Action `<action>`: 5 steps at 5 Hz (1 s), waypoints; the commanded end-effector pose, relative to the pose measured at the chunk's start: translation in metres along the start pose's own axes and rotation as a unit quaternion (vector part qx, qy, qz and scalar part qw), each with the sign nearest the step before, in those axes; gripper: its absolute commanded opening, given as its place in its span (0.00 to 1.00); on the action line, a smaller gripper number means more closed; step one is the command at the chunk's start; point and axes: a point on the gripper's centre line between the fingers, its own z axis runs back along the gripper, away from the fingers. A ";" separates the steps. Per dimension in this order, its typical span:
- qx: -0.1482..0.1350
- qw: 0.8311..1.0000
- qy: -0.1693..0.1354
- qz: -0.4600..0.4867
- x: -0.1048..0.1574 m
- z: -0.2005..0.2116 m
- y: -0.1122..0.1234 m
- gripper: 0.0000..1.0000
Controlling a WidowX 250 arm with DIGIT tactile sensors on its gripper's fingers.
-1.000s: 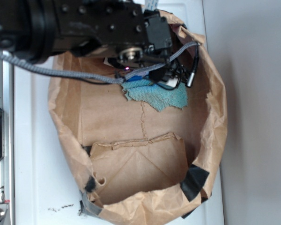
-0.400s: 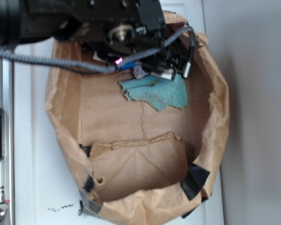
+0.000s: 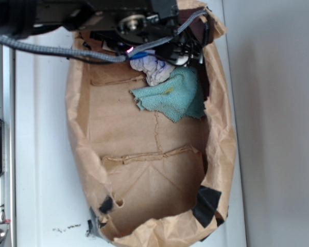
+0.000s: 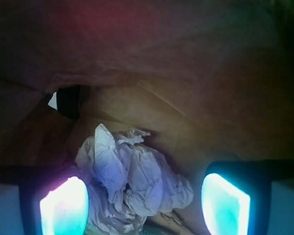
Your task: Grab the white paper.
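Note:
The white paper [image 3: 153, 70] is a crumpled, creased wad lying inside the brown paper bag [image 3: 87, 128] near its far end, touching the teal cloth [image 3: 172, 98]. In the wrist view the white paper [image 4: 132, 178] sits between my two glowing fingers, against the left one and apart from the right one. My gripper [image 4: 144, 205] is open, its jaws standing wide on either side of the wad. In the exterior view my gripper [image 3: 167, 56] hangs at the bag's far end just above the paper, partly hidden by the arm and cables.
The bag's crumpled walls rise around the gripper, with its far wall [image 4: 186, 73] close ahead in the wrist view. Black tape patches [image 3: 206, 203] mark the bag's near corners. The bag stands on a white surface [image 3: 41, 154], with a metal rail [image 3: 0, 128] at the left.
The arm has moved toward the bag's far end, uncovering the white paper beside the cloth. The bag's walls have been pushed narrower and the cloth has bunched up.

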 end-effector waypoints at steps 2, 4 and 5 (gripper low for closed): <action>0.015 0.999 -0.025 -0.029 -0.025 -0.017 0.017 1.00; 0.028 0.999 -0.029 -0.029 -0.022 -0.020 0.008 0.95; 0.004 0.999 -0.022 -0.034 -0.016 -0.010 0.004 1.00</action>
